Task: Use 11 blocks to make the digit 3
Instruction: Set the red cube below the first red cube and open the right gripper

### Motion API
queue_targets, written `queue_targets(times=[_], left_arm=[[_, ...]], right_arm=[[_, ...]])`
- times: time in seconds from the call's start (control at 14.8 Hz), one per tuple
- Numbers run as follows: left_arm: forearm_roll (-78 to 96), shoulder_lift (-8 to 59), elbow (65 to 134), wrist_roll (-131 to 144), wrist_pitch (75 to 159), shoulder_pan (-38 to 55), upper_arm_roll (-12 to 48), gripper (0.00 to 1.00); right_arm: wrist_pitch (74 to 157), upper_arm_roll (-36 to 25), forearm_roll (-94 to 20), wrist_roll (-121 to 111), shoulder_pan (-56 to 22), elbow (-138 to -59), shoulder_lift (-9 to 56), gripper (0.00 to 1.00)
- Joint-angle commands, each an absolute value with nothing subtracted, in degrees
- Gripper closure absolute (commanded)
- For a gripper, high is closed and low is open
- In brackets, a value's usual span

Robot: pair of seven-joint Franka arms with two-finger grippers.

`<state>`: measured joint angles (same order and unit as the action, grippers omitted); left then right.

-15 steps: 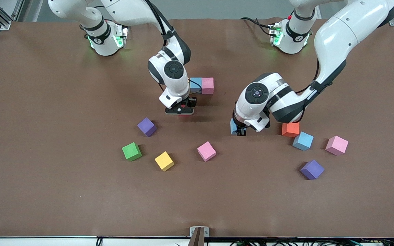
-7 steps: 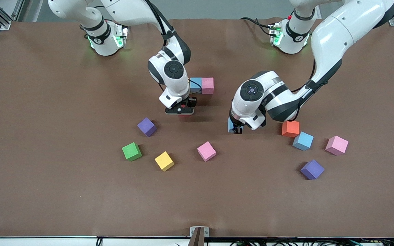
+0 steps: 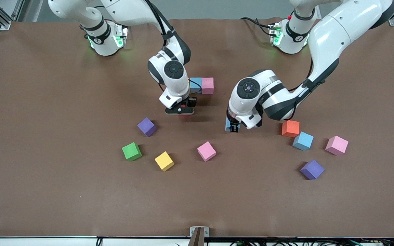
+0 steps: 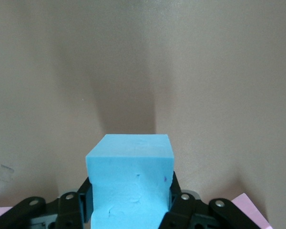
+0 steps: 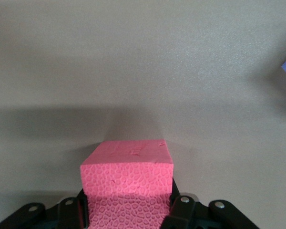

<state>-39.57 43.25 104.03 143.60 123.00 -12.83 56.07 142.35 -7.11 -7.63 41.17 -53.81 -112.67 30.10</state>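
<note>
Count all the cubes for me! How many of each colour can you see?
light blue cubes: 3
pink cubes: 3
purple cubes: 2
yellow cube: 1
red cube: 1
green cube: 1
orange cube: 1
Total: 12

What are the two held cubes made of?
Light blue cube in the left end effector: likely soft foam, matte, with small nicks and creases on its face. Reddish-pink cube in the right end effector: likely foam too, matte, with a pebbled cell pattern on its face.
</note>
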Motion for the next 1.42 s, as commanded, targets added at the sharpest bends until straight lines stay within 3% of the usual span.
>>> queue_targets(times=[0.0,0.07,0.88,1.35], left_arm=[[-40.2,42.0,104.2,143.5,123.1,-12.7,56.1,0.5],[-40.2,42.0,104.2,143.6,123.1,-12.7,56.1,0.5],[-39.6,42.5,103.9,145.3,123.3,-10.2,55.7,0.5],[-39.6,43.2,104.1,147.1,123.9,-7.0,54.2,0.5]], right_arm=[[142.8,-7.4,-7.4,40.9,-54.2,-114.7,28.3,0.57],[142.9,-7.4,-7.6,41.5,-54.2,-114.6,28.3,0.01],[141.6,-7.6,-7.9,41.0,-53.5,-112.5,27.6,0.0],[128.4,-7.8,-7.9,41.6,-46.9,-108.5,21.1,0.0]])
